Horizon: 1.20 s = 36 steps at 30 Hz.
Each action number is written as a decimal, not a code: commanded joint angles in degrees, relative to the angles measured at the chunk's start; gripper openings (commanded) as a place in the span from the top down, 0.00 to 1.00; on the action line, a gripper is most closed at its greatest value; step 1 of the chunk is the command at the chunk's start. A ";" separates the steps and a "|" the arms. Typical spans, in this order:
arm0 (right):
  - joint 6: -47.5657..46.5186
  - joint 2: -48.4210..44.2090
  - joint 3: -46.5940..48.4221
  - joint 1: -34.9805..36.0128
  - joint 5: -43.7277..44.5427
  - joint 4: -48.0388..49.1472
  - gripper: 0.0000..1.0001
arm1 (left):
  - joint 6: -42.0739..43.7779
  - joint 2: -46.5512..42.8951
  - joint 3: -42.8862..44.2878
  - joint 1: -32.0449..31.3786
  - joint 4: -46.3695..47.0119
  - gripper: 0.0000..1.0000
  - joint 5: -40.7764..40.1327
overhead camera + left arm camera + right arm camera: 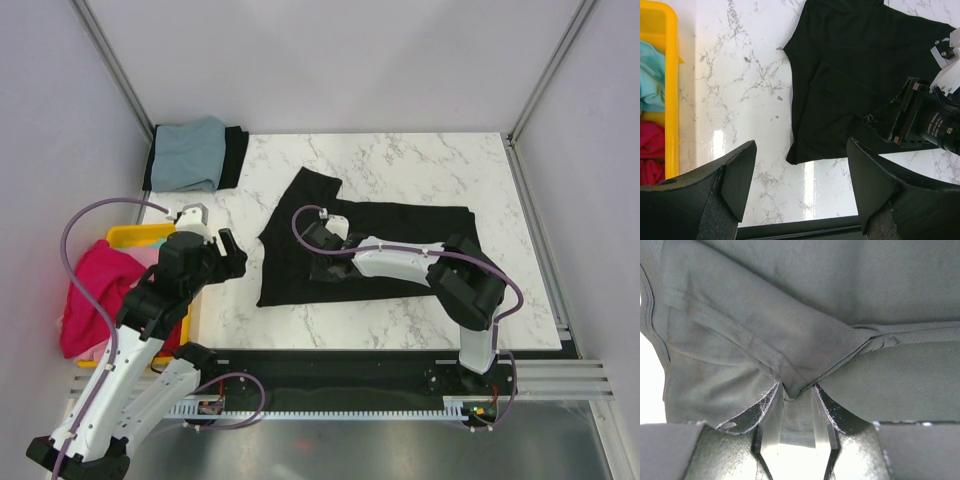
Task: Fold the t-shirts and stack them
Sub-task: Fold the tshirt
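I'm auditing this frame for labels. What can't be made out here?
- Top view: jaws of the right gripper, hidden under its wrist on the black t-shirt.
- Left wrist view: the yellow bin, cut off by the left edge.
- Top view: what lies under the grey-blue t-shirt, mostly covered by it.

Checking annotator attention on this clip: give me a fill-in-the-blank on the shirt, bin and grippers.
The right gripper is shut on the spread t-shirt, which is ___.
The left gripper hangs ___, holding nothing.
The plastic bin is ___.
Missing: black; open; yellow.
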 commanded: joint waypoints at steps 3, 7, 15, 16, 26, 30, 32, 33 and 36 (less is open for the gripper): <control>-0.53 0.59 2.17 -1.17 1.74 0.72 0.62 | 2.31 -0.14 -0.02 0.09 1.58 0.20 -1.08; -1.15 1.38 2.70 -2.23 1.47 0.72 0.62 | 2.31 -0.06 -0.11 0.17 1.67 0.20 -1.08; -1.50 2.17 3.14 -2.32 0.50 0.99 0.97 | 2.31 -0.14 -0.11 0.17 1.58 0.21 -1.17; -1.59 2.26 3.57 -2.49 0.50 0.99 0.99 | 2.31 -0.06 -0.11 0.17 1.58 0.21 -1.17; -2.20 6.90 11.92 -9.78 -4.24 2.65 1.00 | 2.31 0.73 -0.19 0.08 1.49 0.21 -1.09; -1.94 10.42 15.79 -12.86 -6.08 2.57 1.00 | 2.40 1.44 -0.28 0.17 1.58 0.21 -1.08; -1.68 11.57 16.50 -13.74 -6.09 2.48 1.00 | 2.40 1.61 -0.37 0.09 1.58 0.21 -1.08; -1.06 11.66 16.41 -14.00 -6.09 2.48 1.00 | 2.40 1.79 -0.37 0.17 1.58 0.21 -1.08; 0.34 11.75 14.66 -15.15 -6.35 2.57 0.98 | 2.40 2.14 -0.37 0.17 1.58 0.22 -1.08</control>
